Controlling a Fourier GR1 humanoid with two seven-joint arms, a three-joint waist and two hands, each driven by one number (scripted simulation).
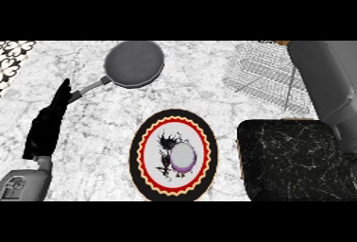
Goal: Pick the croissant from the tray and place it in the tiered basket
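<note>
Right forearm (326, 90) raised close, left hand (47, 124) open, fingers straight

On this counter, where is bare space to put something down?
Bare marble lies between the frying pan and the plate, and between the left hand and that plate. The right side is crowded: the wire basket, the dark tray and the right forearm.

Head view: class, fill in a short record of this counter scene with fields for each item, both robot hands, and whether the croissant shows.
pan: grey, upper left, handle toward left robot hand
plate: patterned, centre
tray: black, lower right
basket: wire, upper right
left robot hand: open, resting at left edge
right robot hand: not visible; grey forearm at right
croissant: not visible
</note>
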